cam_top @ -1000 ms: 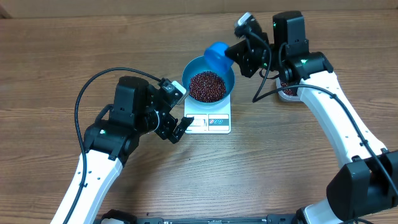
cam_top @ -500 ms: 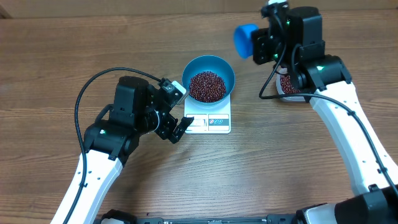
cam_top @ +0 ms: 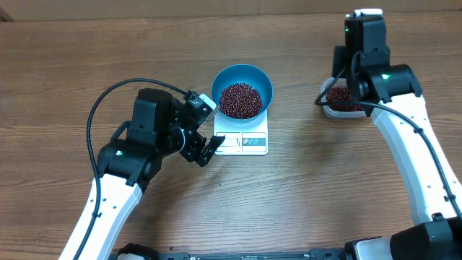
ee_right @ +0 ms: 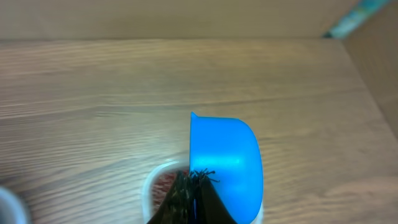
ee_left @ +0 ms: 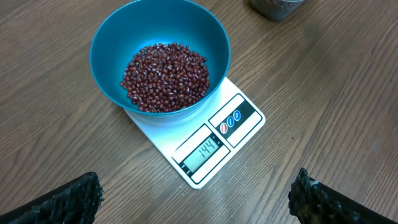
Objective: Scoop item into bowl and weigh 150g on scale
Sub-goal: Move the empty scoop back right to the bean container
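1. Risk of overshooting. Shows 144 on the display (ee_left: 205, 149) in the left wrist view, just short of target. A full scoop tipped in would probably go past it, so needs only a small, trickled top-up.
2. Risk of spilling. Right gripper (ee_right: 191, 196) clenched on the handle of the blue scoop (ee_right: 227, 158), over the clear tub (cam_top: 345, 101), which lies at three o'clock from the bowl (cam_top: 242, 74) and well apart from it. Could drop beans (cam_top: 240, 100) on the bare table (cam_top: 303, 188) on the way across if overfilled or tilted. Cannot tell whether the scoop carries anything now, since only its outside shows.
3. Risk of a false reading. Bowl on the twelve o'clock part of the scale (cam_top: 245, 142), with its rim reaching past the platform edge. A knock or press from the scoop on that rim could shift the bowl or skew the figure.
4. Risk of a nudge. Left gripper (cam_top: 208, 149) released, jaws spread wide and holding nothing, high above the table, off the scale's corner at about eight o'clock. Could jog the scale with any careless move down from there.
5. Counted:
   - one bowl
   - one scale
   - one scoop
   - one tub
   - two grippers
   - two heaps of beans, one in the bowl and one in the tub, far too many to count singly
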